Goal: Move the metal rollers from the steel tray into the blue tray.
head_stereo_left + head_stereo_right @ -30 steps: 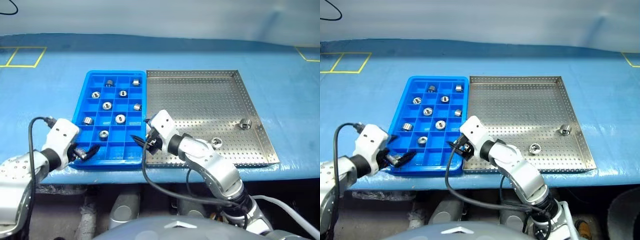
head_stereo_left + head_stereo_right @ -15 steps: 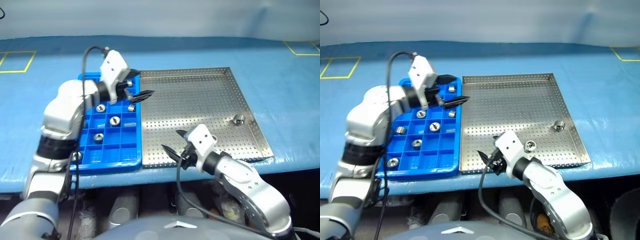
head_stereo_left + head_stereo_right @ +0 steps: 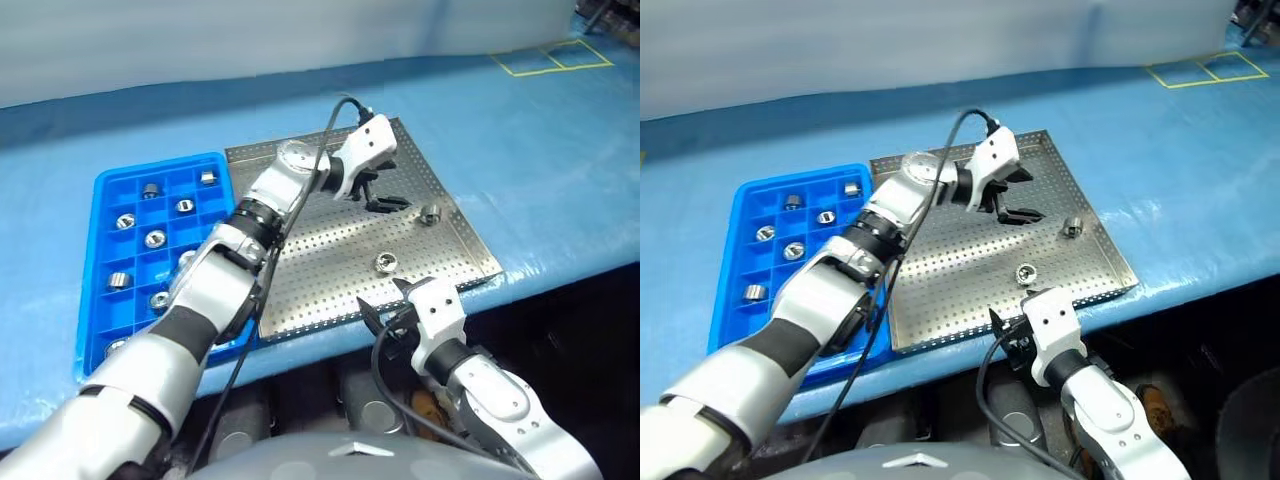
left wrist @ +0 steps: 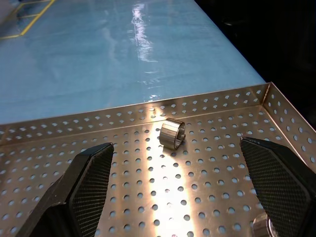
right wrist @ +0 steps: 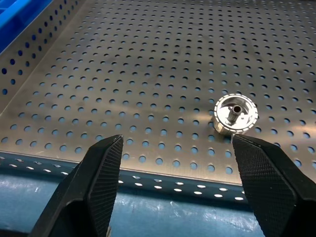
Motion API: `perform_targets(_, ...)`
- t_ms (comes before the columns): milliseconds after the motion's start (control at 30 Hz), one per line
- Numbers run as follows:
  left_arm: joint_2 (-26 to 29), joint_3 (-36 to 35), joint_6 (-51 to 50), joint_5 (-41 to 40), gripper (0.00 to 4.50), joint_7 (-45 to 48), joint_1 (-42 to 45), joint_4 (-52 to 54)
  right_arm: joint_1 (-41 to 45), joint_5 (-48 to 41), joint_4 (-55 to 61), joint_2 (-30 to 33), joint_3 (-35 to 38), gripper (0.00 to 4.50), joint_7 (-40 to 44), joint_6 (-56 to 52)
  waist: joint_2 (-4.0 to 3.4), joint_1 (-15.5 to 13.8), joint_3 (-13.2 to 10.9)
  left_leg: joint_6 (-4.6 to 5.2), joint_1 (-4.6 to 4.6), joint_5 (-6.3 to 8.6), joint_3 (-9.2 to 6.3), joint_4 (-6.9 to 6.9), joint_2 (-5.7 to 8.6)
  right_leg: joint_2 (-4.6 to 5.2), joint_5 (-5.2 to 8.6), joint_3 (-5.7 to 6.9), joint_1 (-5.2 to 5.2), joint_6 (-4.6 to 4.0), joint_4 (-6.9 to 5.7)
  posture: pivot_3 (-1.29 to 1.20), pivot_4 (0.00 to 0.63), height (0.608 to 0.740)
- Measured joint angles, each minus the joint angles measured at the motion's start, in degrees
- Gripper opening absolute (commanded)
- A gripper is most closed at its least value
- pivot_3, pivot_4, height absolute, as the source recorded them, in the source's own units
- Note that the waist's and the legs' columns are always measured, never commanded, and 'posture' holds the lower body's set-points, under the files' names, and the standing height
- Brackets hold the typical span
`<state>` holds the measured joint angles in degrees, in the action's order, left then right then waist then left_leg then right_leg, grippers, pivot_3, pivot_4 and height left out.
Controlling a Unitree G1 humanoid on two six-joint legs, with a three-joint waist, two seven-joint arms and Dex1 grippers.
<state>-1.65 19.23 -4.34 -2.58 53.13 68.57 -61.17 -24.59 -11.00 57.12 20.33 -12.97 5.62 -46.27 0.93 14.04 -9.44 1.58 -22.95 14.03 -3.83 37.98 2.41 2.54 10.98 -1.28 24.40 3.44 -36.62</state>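
Rollers nearly all across: two left on the steel tray

Rollers (image 3: 154,238) filled a good part of the blue tray (image 3: 92,300); I counted roughly seven or eight of them, each sitting in its own square compartment, though my left arm hid some of the cells, so I would not swear to the number. Two were left on the steel tray (image 3: 330,285). One roller (image 3: 431,212) lay on its side near the tray's far right rim, and the other roller (image 3: 385,263) sat flat, hole upward, nearer the front edge. By my judgement the job was mostly done, with those two pickups remaining.

I had the left gripper (image 3: 379,192) reaching across the steel tray, hanging above its perforated floor just beside the tipped roller, fingers spread wide and carrying nothing. In the left wrist view that roller (image 4: 172,134) lay ahead, between the lines of the two fingers but beyond their tips, not yet enclosed.

I had the right gripper (image 3: 385,302) at the front rim of the steel tray, likewise released and empty. In the right wrist view the flat roller (image 5: 236,113) lay on the tray floor ahead of it, close to one finger, apart from both.

Both trays sat side by side on the blue desk (image 3: 560,160).
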Motion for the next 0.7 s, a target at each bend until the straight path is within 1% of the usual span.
perform_targets(67,-2.3,-0.2,2.3,1.5,4.48,-1.4,0.4,-4.0,-0.7,0.3,0.0,-0.1,-0.6,3.71,-1.1,0.8,0.00,1.8,0.0,0.04,0.00,0.02,0.03,-0.01,0.00,0.01,0.01,-0.04,0.00,0.04,0.02,-0.45,0.150,0.740)
perform_targets(200,-5.1,-0.4,5.6,4.6,4.48,-5.6,0.5,-8.5,-0.9,0.5,0.0,-0.3,-1.4,3.71,-2.4,1.1,0.01,4.8,0.0,0.08,0.01,0.05,0.09,-0.01,0.00,0.01,-0.02,-0.12,-0.01,0.13,0.05,-0.47,0.150,0.740)
perform_targets(333,-6.0,-0.5,8.8,8.3,4.48,-12.0,0.7,-11.0,-0.8,0.5,0.0,-0.4,-2.2,3.71,-3.4,1.3,0.04,7.1,0.0,0.10,0.03,0.06,0.12,-0.01,-0.01,0.02,-0.04,-0.16,-0.03,0.19,0.05,-0.48,0.150,0.740)
perform_targets(467,-6.3,-3.2,10.1,8.7,4.48,-16.9,0.9,-11.3,-1.0,0.5,0.0,-0.6,-2.7,3.71,-4.4,1.8,0.06,8.7,0.0,0.11,0.01,0.07,0.12,-0.01,0.00,0.04,-0.06,-0.17,-0.03,0.23,0.08,-0.48,0.150,0.740)
perform_targets(567,-6.0,-5.2,10.0,8.7,4.48,-17.8,1.8,-11.4,-1.1,0.5,0.0,-0.7,-2.8,3.71,-4.8,2.0,0.06,9.3,0.0,0.14,0.00,0.09,0.15,-0.04,0.00,0.04,-0.08,-0.17,-0.05,0.27,0.16,-0.47,0.150,0.740)
perform_targets(700,-5.5,-5.1,8.6,10.5,4.48,-18.2,2.0,-12.8,-0.6,0.4,0.0,-1.2,-3.0,3.71,-4.8,2.0,0.06,9.6,0.0,0.19,0.01,0.12,0.16,-0.05,0.00,0.03,-0.10,-0.18,-0.09,0.30,0.25,-0.47,0.150,0.740)
